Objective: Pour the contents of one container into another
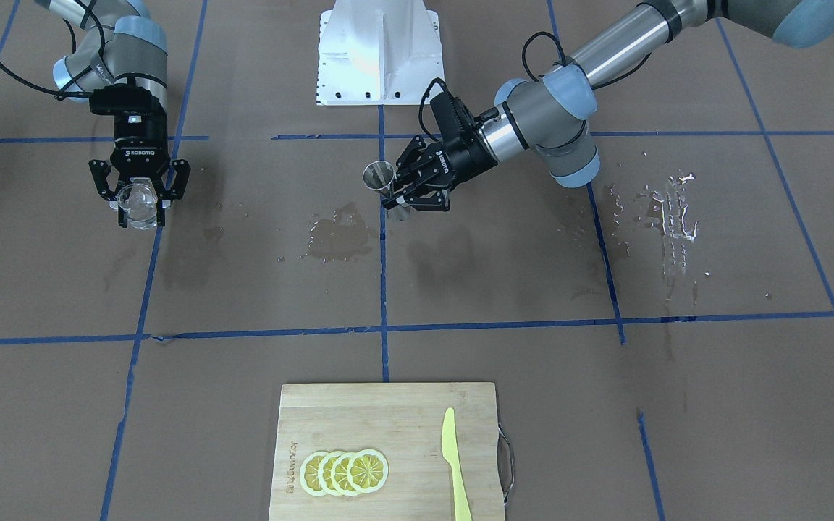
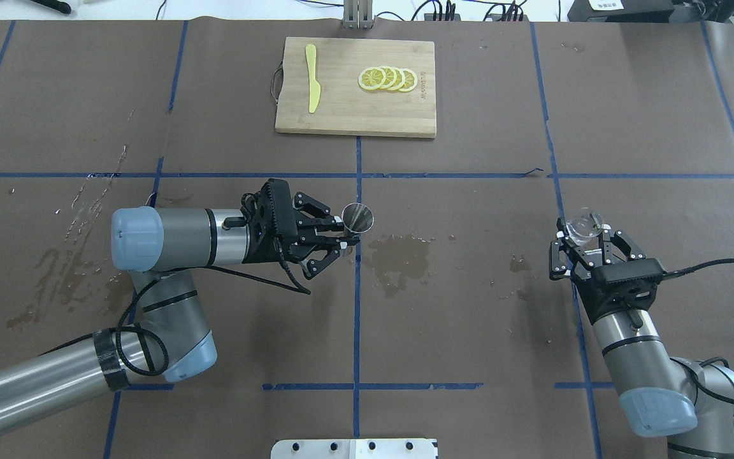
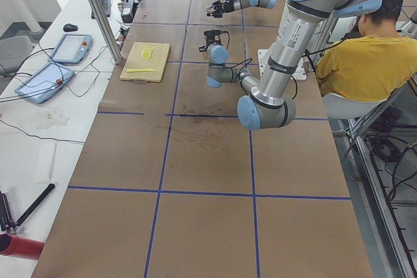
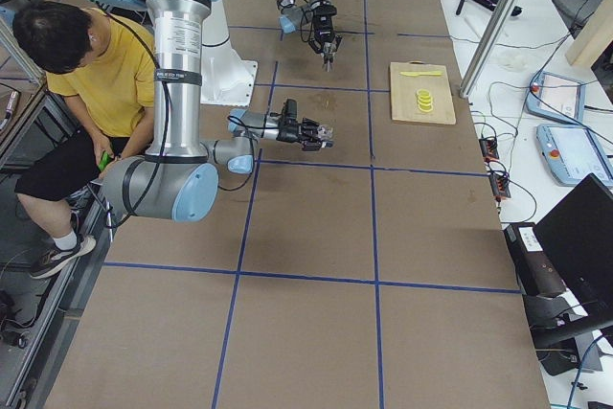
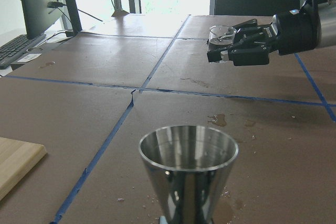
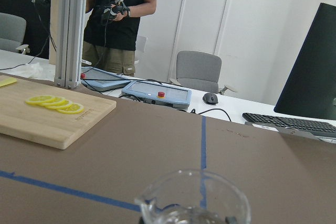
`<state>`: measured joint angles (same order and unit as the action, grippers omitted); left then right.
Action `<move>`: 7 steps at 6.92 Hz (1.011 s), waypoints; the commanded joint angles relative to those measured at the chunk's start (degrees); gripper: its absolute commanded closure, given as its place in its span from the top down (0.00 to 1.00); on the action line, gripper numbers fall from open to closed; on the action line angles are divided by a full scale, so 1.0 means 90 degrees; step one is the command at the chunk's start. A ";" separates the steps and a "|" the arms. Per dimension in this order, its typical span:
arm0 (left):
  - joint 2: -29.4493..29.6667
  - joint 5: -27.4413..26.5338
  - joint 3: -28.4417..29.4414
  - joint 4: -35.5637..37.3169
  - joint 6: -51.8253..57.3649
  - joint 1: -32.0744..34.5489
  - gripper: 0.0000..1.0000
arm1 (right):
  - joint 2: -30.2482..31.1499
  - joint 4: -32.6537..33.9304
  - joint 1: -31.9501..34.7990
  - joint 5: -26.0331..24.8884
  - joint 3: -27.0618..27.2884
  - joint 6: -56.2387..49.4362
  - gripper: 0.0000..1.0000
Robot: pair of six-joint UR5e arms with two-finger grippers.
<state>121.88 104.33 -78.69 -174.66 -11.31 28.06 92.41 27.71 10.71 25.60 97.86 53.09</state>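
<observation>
From across the table, we see the left gripper (image 1: 401, 203) closed around the narrow lower part of the steel jigger (image 1: 377, 176). It holds the jigger mouth-up near the table's middle line. Far off at the other side, the right gripper (image 1: 140, 208) clamps the glass beaker (image 1: 135, 197) between its fingers. A wet patch (image 1: 337, 235) darkens the brown table (image 1: 504, 376) between them. Nearer the camera sits a cutting board (image 1: 388, 420) with lemon slices (image 1: 344, 472) and a yellow knife (image 1: 455, 463). In the overhead view, the jigger sits at the tip of the left arm's level wrist, just beside the blue centre tape. The beaker is well apart from it on the right, at the far end of the right gripper. The two side views show both grippers too small for us to add anything. The left wrist camera looks straight at the jigger's open rim, upright and close. Beyond it is the right gripper, raised off the table and holding the beaker level. From the right wrist camera, we see only the beaker's clear rim and spout at the bottom edge, with the board and lemon slices beyond.
</observation>
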 commanded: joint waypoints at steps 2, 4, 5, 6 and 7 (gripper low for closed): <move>-0.0007 0.0000 0.0004 0.0013 0.0007 -0.0002 0.00 | -0.1180 0.0823 0.0547 0.0700 0.0054 -0.0799 0.00; 0.0003 -0.0010 0.0013 0.0013 0.0007 -0.0002 0.00 | -0.2109 0.1933 0.0549 0.0556 0.0151 -0.1065 0.00; 0.0003 -0.0010 0.0013 0.0013 0.0007 -0.0002 0.00 | -0.2423 0.2579 0.0539 0.0525 0.0423 -0.1084 0.00; 0.0003 -0.0010 0.0033 0.0013 0.0007 -0.0002 0.00 | -0.2475 0.3127 0.0423 0.0554 0.0938 -0.1094 0.00; 0.0003 -0.0010 0.0043 0.0013 0.0007 -0.0002 0.00 | -0.2504 0.3693 0.0219 0.0564 0.1407 -0.1104 0.00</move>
<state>121.90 104.24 -78.43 -174.55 -11.25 28.04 70.67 54.69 14.42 30.59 105.58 43.30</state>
